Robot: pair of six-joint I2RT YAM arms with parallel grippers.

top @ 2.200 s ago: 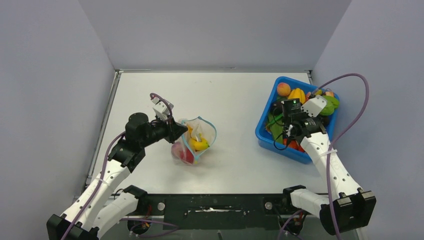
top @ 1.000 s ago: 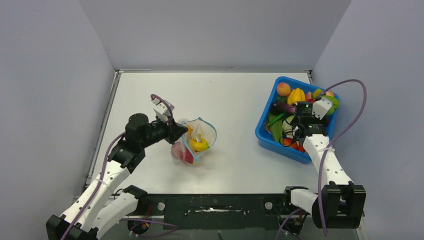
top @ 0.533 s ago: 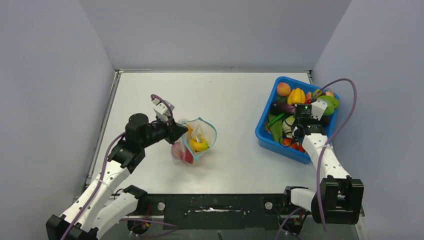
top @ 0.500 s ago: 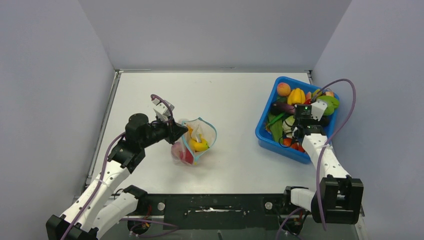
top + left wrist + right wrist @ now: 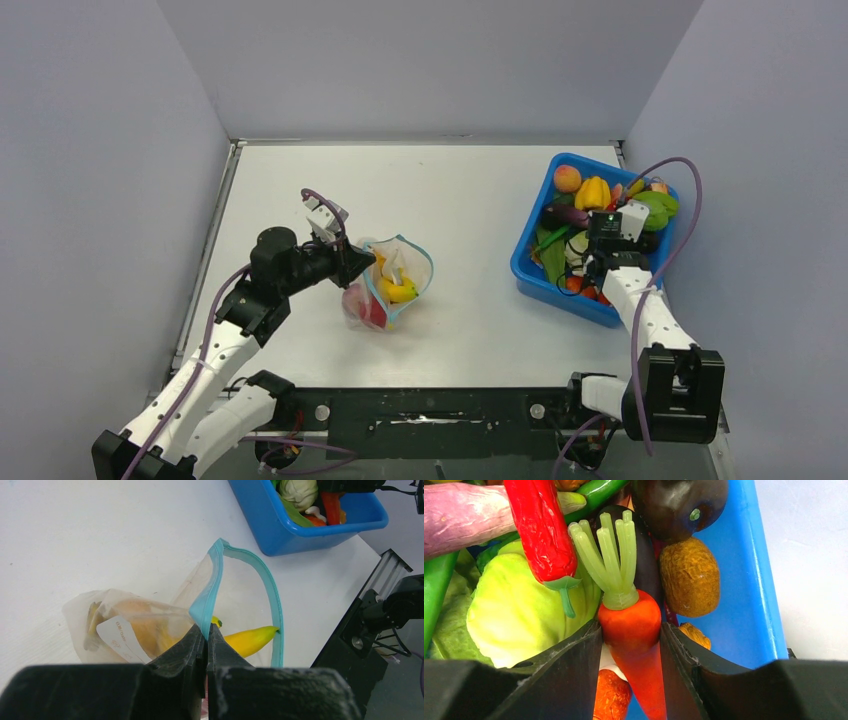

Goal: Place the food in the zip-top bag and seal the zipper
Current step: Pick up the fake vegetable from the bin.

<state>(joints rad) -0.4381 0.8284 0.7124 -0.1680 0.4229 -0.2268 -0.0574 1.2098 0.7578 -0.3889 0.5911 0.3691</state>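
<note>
The left gripper (image 5: 206, 630), pressed tight together, pinches the light blue zipper (image 5: 207, 587) of the clear zip-top bag (image 5: 398, 262), whose mouth gapes over a toy banana (image 5: 250, 637) and a red fruit (image 5: 372, 308) inside; the bag sits left of centre on the table (image 5: 460, 190). By the right edge, the right gripper (image 5: 630, 630) clasps an orange toy carrot (image 5: 629, 615) in the blue bin (image 5: 744, 580), one finger against each side

Overhead, wrist close-ups; shared zip-top bag (image 5: 412, 262)
</note>
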